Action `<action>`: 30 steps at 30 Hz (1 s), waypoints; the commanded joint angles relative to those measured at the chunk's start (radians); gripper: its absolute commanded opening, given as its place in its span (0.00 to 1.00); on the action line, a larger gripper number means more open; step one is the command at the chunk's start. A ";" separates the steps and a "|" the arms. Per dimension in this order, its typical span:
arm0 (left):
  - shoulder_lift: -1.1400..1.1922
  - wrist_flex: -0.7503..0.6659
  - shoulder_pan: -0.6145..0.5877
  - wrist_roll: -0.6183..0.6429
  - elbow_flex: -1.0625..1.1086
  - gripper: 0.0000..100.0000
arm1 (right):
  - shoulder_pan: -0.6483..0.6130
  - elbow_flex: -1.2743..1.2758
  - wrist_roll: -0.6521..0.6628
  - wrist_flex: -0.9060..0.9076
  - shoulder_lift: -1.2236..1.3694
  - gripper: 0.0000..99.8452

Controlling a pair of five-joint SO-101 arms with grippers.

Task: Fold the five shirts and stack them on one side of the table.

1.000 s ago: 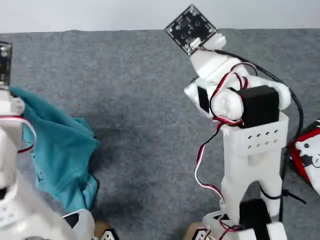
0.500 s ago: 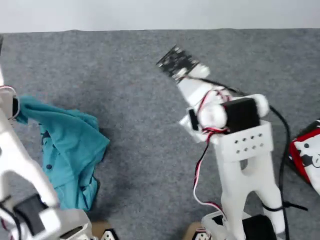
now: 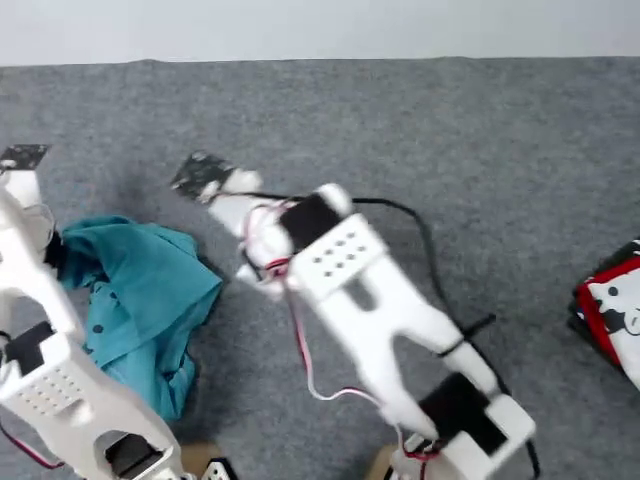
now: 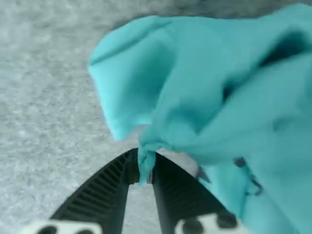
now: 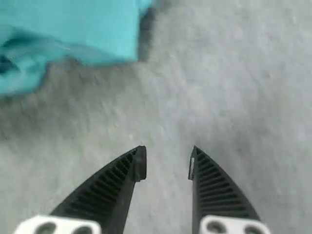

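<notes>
**A:** Where is the shirt?

**B:** The teal shirt (image 3: 140, 300) lies crumpled near the left edge of the table (image 3: 480, 150), down toward the corner where the left arm (image 3: 60, 380) is mounted. Part of it is pulled up into a peak on the side closest to that edge.

**A:** Is something holding that peak?

**B:** Yes. In the left wrist view, the left gripper (image 4: 141, 168) is clamped on a thin twist of the teal fabric. Its two black fingers (image 4: 107, 187) are pressed nearly together, with the cloth pinched between their tips. The rest of the shirt billows out beyond them.

**A:** And the other gripper?

**B:** The right gripper (image 5: 165, 163) holds nothing. Its fingers (image 5: 117, 185) are spread, with a clear gap between the tips (only grey table covering shows through it). It sits above bare table, and a hem of the teal shirt lies near but is not touching it.

**A:** How does that arm sit in the high view?

**B:** The right arm (image 3: 350, 290) slants across the table from its base at the near edge. Its wrist end is just beside the shirt's right side.

**A:** Is there any other clothing?

**B:** A red, white and black garment (image 3: 615, 320) lies at the right edge of the table, well apart from both grippers and partly cut off by the frame.
</notes>
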 commanded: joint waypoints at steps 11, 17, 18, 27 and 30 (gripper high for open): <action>-0.003 -0.055 -0.049 -0.002 -0.012 0.00 | -0.183 -0.025 -0.172 -0.357 0.209 0.28; -0.002 -0.055 -0.049 -0.002 -0.012 0.00 | -0.220 -0.215 -0.178 -0.357 0.367 0.25; -0.002 -0.055 -0.049 -0.002 -0.012 0.00 | -0.225 -0.250 -0.178 -0.357 0.398 0.25; -0.006 -0.055 -0.051 -0.002 -0.012 0.00 | -0.246 -0.483 -0.178 -0.291 0.619 0.25; -0.005 -0.055 -0.049 -0.002 -0.012 0.00 | -0.248 -0.542 -0.178 -0.251 0.679 0.25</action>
